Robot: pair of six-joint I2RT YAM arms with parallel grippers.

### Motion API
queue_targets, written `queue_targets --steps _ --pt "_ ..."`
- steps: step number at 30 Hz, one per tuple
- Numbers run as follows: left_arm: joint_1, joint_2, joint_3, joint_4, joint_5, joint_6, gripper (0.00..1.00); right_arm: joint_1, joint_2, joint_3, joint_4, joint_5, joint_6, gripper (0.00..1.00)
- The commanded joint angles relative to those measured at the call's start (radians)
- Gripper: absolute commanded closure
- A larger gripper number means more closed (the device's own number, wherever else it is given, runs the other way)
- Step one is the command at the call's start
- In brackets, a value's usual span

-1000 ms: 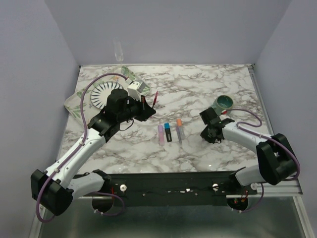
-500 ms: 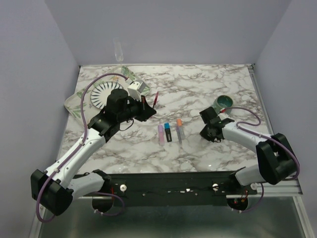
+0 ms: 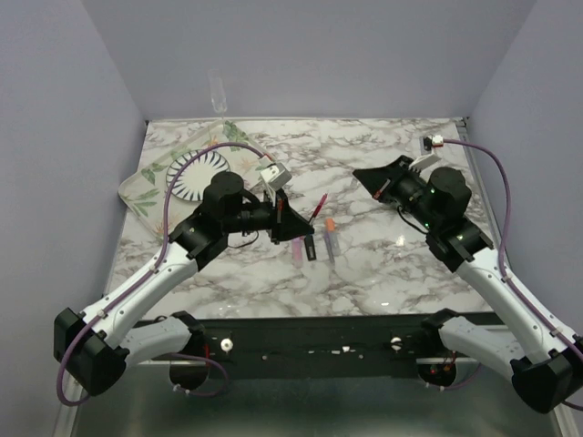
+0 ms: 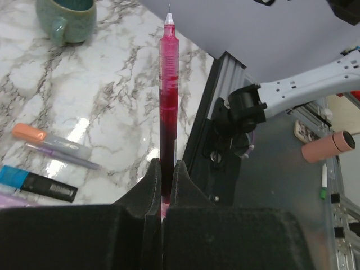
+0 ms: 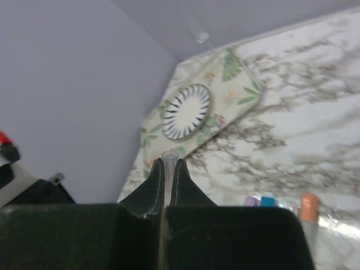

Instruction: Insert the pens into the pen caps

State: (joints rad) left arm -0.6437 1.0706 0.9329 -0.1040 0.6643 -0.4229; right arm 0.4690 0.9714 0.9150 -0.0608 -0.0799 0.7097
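Observation:
My left gripper (image 3: 301,221) is shut on the thin red pen (image 3: 317,208), held above the table with its tip pointing right toward the right arm. The left wrist view shows the pen (image 4: 167,101) clamped between the jaws, its fine tip free. My right gripper (image 3: 362,173) is raised and points left; it is shut on a small clear tube-like pen cap (image 5: 169,163), open end forward. Three short markers lie side by side on the table: pink-purple (image 3: 296,248), black with a blue end (image 3: 310,244), pale grey with an orange end (image 3: 330,235).
A floral tray (image 3: 146,182) with a striped plate (image 3: 196,171) sits at the back left. The teal-green mug (image 4: 66,17) shows in the left wrist view; the right arm hides it in the top view. A clear glass (image 3: 217,91) stands by the back wall.
My left gripper swung right with the red pen, now over the markers. My right arm rose from the table near the mug and now points left, holding the clear cap.

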Motion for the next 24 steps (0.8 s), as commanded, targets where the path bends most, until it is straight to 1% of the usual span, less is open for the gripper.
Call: queue_targets --steps 1,3,6,11,15,19,24 --pt "-0.013 -0.047 -0.029 0.099 0.133 -0.014 1.0 0.0 -0.028 -0.042 0.346 -0.225 0.048 0.99" --pt "-0.013 -0.054 -0.035 0.124 0.159 -0.033 1.0 0.003 -0.028 -0.045 0.419 -0.244 0.075 0.99" --pt "-0.014 -0.058 -0.042 0.145 0.167 -0.043 1.0 0.01 -0.014 -0.027 0.45 -0.274 0.109 0.99" --pt "-0.014 -0.061 -0.043 0.148 0.161 -0.045 1.0 0.045 0.01 -0.056 0.536 -0.287 0.171 0.99" --pt "-0.013 -0.064 -0.043 0.147 0.156 -0.043 1.0 0.097 0.018 -0.079 0.604 -0.247 0.166 0.99" --pt "-0.013 -0.066 -0.04 0.139 0.146 -0.043 1.0 0.144 0.033 -0.08 0.615 -0.224 0.162 0.99" --pt "-0.013 -0.061 -0.034 0.122 0.132 -0.043 1.0 0.174 0.023 -0.103 0.628 -0.196 0.16 0.99"
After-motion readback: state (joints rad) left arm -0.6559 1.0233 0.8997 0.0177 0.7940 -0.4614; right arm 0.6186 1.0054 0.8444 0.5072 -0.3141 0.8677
